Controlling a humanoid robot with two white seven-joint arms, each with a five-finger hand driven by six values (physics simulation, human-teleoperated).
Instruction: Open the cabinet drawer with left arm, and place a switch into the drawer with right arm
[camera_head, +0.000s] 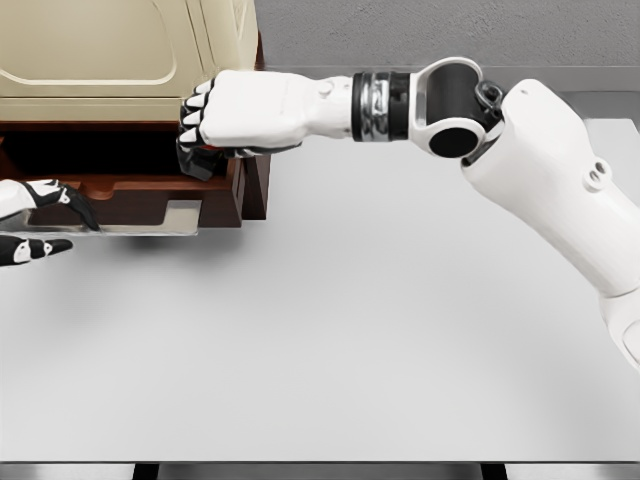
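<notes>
I see the drawer (150, 205) pulled out of the cabinet (120, 50) toward the camera; its long axis runs left-right across the frame, open top facing up. Drawer walls are dark reddish-brown, w/ a grey front lip at approx. the lower edge.

Right hand (235, 115) reaches in from the right, arm approx. horizontal, and sits over the drawer's right end. Its fingers (198, 112) are curled tight around a small dark item w/ a red spot, presumably the switch (205, 155). Only a sliver shows below the fist, so I cannot tell its orientation or long axis.

Left hand (40, 215) enters at the left edge, at the drawer front. Two dark-tipped fingers (75, 205) show, slightly apart; I cannot tell whether they grip the drawer lip.

Tabletop (350, 330) is flat, light grey, matte, w/ a darker edge along the bottom. Grey textured wall (450, 30) behind. Cabinet body is cream/beige w/ a recessed panel outline, on a brown base.
</notes>
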